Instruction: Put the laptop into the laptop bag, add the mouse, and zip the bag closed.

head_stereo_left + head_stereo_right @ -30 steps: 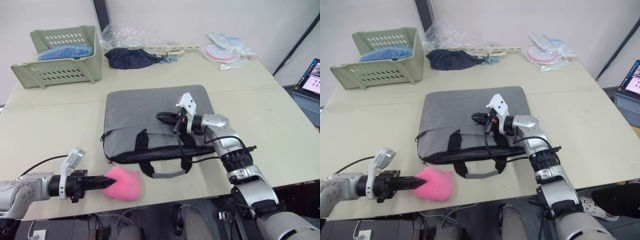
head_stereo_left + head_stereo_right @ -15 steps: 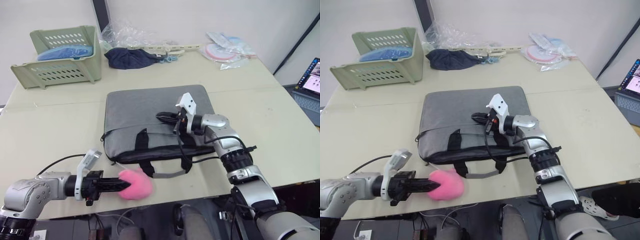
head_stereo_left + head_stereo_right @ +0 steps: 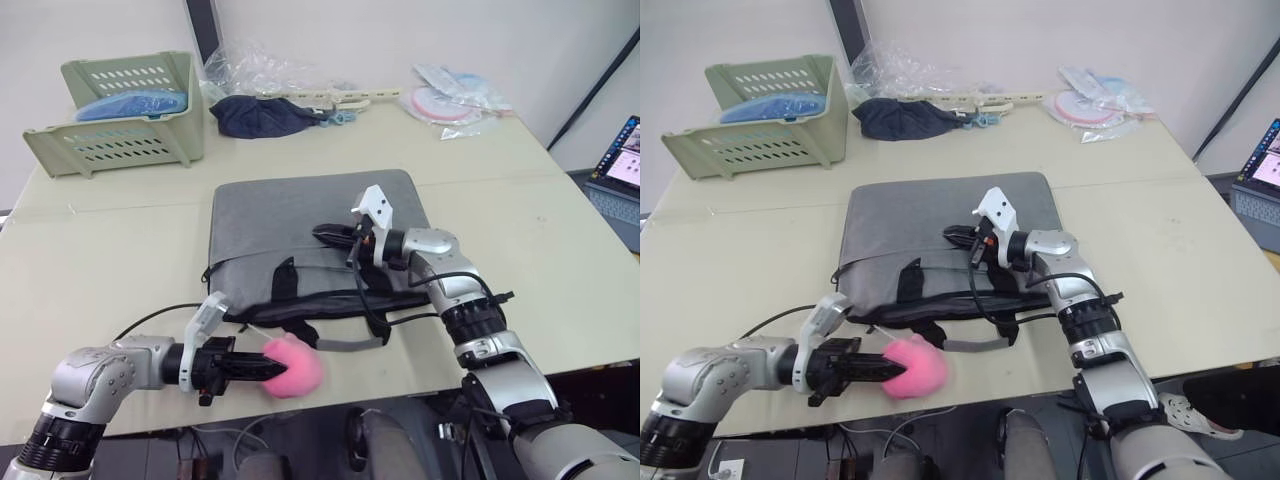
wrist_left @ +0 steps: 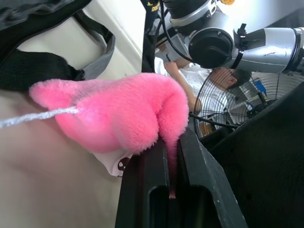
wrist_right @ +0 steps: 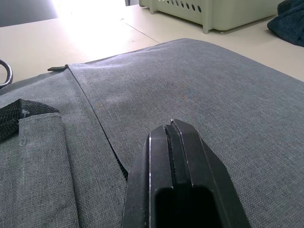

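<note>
The left gripper (image 3: pixel 262 368), low in the frame near the table's (image 3: pixel 90 250) front edge, is clamped on a fluffy pink plush toy (image 3: pixel 292 367) just in front of the grey laptop bag's (image 3: pixel 300 225) black handles (image 3: pixel 300 330). The right gripper (image 3: pixel 325 234), fingers pressed together on nothing, rests over the middle of the bag. The bag lies flat at the frame's centre; its mouth seems slightly lifted. A green basket (image 3: pixel 120 110) sits at the upper left.

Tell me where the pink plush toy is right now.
The pink plush toy is at the table's near edge, clamped in the left gripper, just in front of the grey laptop bag and its black handles.
</note>
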Controlling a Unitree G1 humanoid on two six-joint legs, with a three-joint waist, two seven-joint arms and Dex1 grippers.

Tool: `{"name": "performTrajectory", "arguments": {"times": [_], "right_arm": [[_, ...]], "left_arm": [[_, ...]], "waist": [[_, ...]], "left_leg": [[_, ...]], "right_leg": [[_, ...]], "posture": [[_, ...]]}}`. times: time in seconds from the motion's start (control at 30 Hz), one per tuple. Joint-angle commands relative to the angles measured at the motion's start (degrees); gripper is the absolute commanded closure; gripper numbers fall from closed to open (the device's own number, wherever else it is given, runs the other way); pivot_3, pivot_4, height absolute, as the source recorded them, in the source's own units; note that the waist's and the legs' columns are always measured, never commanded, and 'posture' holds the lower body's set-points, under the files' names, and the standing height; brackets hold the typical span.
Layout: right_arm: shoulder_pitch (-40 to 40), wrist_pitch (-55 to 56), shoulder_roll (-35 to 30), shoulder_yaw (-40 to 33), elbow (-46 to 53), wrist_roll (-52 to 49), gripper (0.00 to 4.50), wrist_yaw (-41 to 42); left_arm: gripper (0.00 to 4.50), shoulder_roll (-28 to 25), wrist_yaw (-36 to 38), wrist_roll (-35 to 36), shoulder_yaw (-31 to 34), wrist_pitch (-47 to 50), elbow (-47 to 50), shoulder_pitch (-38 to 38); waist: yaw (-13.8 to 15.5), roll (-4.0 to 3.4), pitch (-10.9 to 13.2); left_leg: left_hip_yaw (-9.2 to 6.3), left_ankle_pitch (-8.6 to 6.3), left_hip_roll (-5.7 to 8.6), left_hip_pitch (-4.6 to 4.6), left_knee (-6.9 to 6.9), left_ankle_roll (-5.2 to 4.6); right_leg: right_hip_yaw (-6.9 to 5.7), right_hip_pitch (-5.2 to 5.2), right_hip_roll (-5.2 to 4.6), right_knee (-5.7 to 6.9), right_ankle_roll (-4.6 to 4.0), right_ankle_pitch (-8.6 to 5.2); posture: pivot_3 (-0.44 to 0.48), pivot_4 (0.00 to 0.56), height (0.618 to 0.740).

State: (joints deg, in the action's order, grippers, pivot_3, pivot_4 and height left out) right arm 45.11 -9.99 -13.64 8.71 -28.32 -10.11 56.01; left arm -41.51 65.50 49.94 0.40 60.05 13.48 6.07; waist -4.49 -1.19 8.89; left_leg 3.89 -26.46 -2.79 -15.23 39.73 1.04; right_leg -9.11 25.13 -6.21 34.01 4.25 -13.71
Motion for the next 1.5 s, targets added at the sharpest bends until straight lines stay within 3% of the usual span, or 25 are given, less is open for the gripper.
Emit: {"name": "performTrajectory", "arguments": {"times": [0.03, 0.37, 0.83, 1.5], "right_arm": [[-3.28, -3.38, 0.53, 3.54, -3.36, 3.03, 4.50, -0.49], [-3.01, -3.31, 0.62, 3.53, -3.53, 3.09, 4.50, -0.59], [-3.58, -3.49, 0.94, 3.85, -2.70, 3.19, 4.50, -0.87], [-4.08, -3.99, 0.79, 3.93, -1.68, 3.42, 4.50, -0.70]], "left_arm": [[4.47, 1.32, 0.33, 2.31, -1.94, 0.83, 3.30, 0.09], [4.47, 4.33, 0.01, 3.35, -3.42, 2.11, 4.18, 1.93], [4.47, 4.11, -0.92, 8.38, 3.62, 3.87, 3.38, 1.64], [4.47, 7.57, -0.28, 4.40, -6.55, 1.64, 1.55, 6.50]], "waist": [[0.02, -0.01, 0.00], [0.07, 0.01, 0.00], [0.03, 0.01, 0.00], [0.06, 0.01, -0.01]], "left_leg": [[0.00, 0.00, 0.00, 0.00, 0.00, 0.00], [-0.01, 0.00, 0.00, 0.00, 0.03, -0.01], [-0.12, 0.00, -0.01, 0.00, 0.08, -0.01], [-0.10, 0.00, -0.01, -0.01, 0.10, -0.01]], "right_leg": [[-0.01, 0.00, 0.00, 0.00, 0.00, 0.00], [0.01, -0.03, -0.01, -0.01, 0.00, 0.00], [0.01, -0.03, -0.01, 0.00, 0.00, 0.00], [0.01, -0.04, 0.00, 0.00, 0.01, 0.01]], "posture": [[0.000, 0.150, 0.740], [0.000, 0.150, 0.740], [0.000, 0.150, 0.740], [0.000, 0.150, 0.740]]}}
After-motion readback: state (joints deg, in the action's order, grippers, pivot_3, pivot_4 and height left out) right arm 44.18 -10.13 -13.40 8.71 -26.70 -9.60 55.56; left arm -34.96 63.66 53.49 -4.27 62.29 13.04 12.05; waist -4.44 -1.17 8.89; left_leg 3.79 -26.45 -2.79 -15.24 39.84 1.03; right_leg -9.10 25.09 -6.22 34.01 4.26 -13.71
